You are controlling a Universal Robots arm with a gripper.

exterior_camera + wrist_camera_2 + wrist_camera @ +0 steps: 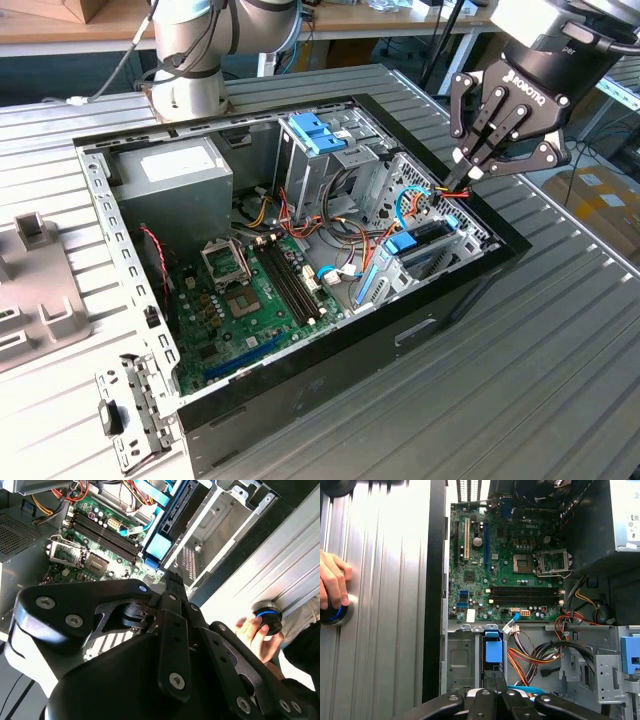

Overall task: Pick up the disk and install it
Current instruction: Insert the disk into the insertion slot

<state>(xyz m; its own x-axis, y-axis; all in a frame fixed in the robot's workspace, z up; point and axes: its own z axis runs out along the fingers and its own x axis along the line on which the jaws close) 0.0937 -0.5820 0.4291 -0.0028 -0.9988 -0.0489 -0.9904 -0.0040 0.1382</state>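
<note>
Robotics lab — ribbed metal table (560,380), opened computer case (330,370)

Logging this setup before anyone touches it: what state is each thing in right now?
Computer case: open, insides exposed.
Disk: inside the case, not gripped.
Gripper: shut, above the case's edge.
Memory slots: empty.
Hand: resting on a round button.
</note>
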